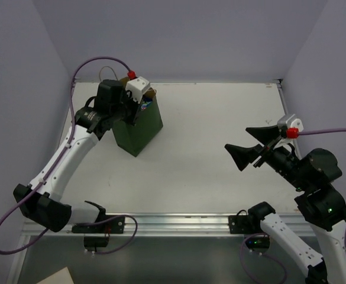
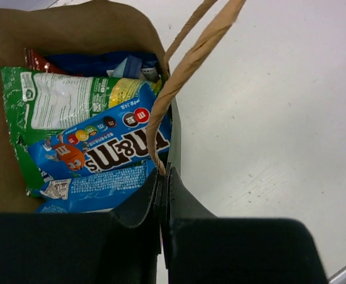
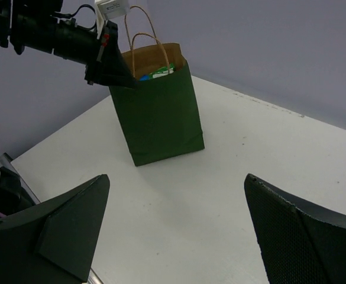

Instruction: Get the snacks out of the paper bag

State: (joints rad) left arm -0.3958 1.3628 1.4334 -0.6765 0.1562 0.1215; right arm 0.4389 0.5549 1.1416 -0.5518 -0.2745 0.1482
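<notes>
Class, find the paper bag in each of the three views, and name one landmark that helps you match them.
Top external: bag at upper left, standing upright.
Left wrist: bag fills the left half, its open mouth showing packets inside.
Right wrist: bag at upper centre, upright.
Shared landmark: the left pincer, shut on the bag's rim, shows in all three views.
</notes>
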